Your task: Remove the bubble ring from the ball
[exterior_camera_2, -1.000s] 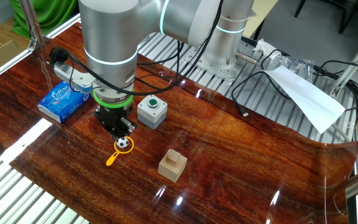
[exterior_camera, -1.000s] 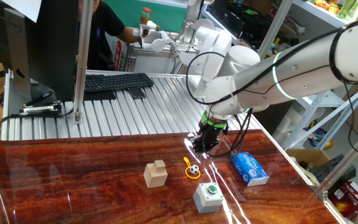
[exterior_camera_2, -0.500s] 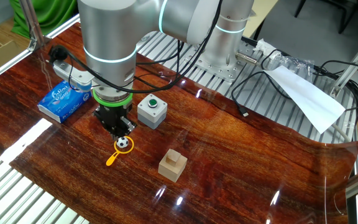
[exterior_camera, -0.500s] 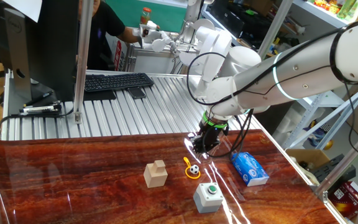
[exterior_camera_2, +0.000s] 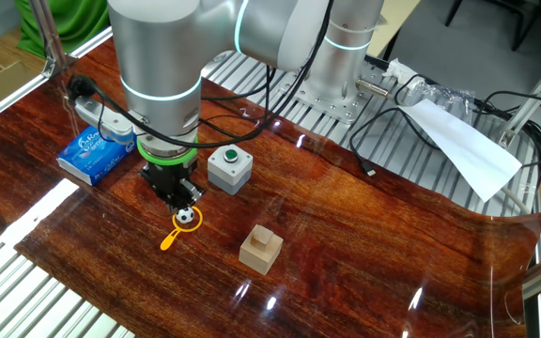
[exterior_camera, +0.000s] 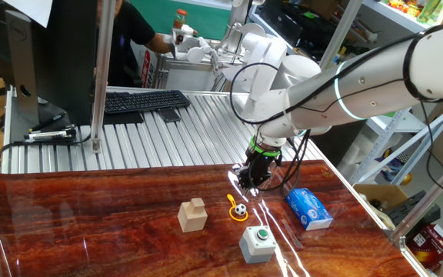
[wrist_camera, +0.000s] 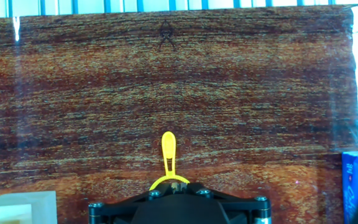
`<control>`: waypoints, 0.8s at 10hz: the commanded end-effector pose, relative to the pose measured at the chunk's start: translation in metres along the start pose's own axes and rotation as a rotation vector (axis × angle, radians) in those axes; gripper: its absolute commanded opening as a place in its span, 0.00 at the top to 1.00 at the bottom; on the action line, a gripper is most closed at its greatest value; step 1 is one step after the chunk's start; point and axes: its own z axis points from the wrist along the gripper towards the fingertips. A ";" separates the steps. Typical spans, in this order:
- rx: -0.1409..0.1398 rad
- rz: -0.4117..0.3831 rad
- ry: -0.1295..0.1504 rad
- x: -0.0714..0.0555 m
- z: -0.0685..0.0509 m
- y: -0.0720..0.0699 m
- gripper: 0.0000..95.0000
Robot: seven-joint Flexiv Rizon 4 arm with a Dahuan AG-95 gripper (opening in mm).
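While the gripper (exterior_camera_2: 182,198) hangs over the table (exterior_camera_2: 364,235), its jaws are closed. Bubble ring (exterior_camera_2: 180,225) lies around the ball (exterior_camera_2: 186,218) just below the fingertips, handle pointing away from the hand; wooden block (exterior_camera_2: 261,249) sits nearby.

On the surface: one ball (exterior_camera_2: 186,217), one ring (exterior_camera_2: 175,233), one wooden block (exterior_camera_2: 261,249), one button box (exterior_camera_2: 229,168), one blue pack (exterior_camera_2: 92,156).

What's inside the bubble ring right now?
The ball sits inside the bubble ring, which lies flat on the table. In the hand view the gripper covers the ball; only the handle and part of the ring show.
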 end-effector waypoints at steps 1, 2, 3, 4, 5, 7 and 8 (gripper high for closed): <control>-0.003 0.004 0.009 -0.002 0.000 0.001 1.00; -0.003 0.008 0.010 -0.002 0.000 0.001 1.00; -0.002 0.016 0.011 -0.002 0.000 0.001 1.00; -0.001 0.021 0.012 -0.002 0.000 0.001 1.00; -0.001 0.024 0.014 -0.002 0.000 0.001 1.00; -0.001 0.030 0.018 -0.002 0.000 0.001 1.00; -0.001 0.030 0.019 -0.002 0.000 0.001 1.00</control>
